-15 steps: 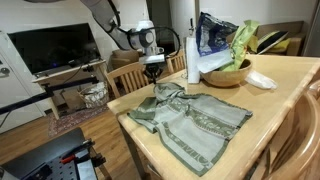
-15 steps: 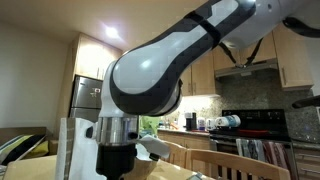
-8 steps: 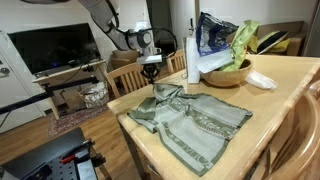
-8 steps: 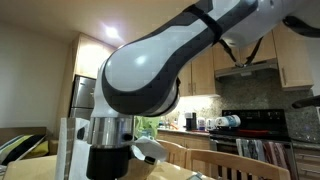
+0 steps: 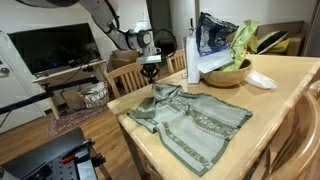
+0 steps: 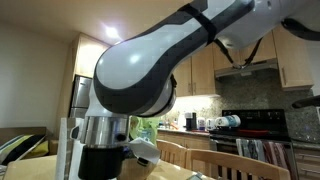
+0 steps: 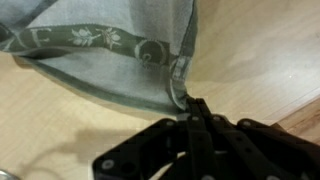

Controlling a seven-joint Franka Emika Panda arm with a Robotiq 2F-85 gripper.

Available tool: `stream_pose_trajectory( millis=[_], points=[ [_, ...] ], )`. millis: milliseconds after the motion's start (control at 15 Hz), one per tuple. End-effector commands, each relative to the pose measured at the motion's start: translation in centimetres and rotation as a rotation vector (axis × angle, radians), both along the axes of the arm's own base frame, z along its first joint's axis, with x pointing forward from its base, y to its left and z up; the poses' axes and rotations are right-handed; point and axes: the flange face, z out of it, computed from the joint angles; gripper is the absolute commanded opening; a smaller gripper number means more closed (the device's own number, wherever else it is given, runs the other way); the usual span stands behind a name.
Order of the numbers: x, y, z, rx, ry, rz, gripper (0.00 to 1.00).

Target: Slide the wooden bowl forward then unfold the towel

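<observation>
Towel long axis diag., corner in gripper

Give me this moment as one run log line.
gripper: shut on towel corner | towel: lying rumpled on table, one corner raised | wooden bowl: beyond towel, apart from gripper
</observation>
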Motion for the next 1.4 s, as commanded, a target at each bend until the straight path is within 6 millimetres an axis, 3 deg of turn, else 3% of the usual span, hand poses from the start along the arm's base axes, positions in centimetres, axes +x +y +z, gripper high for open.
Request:
stream_pose_trajectory(
  millis=[0, 667, 1067, 1333],
  points=[
    [1.4, 0.1, -0.2, 0.066, -0.02, -0.063, 0.01],
    [1.3, 0.1, -0.9, 0.06, -0.004, -0.04, 0.01],
    [0.2, 3.0, -1.3, 0.115, 0.033, 0.059, 0.01],
    [0.5, 3.8, -1.7, 0.123, 0.015, 0.05, 0.01]
  ],
)
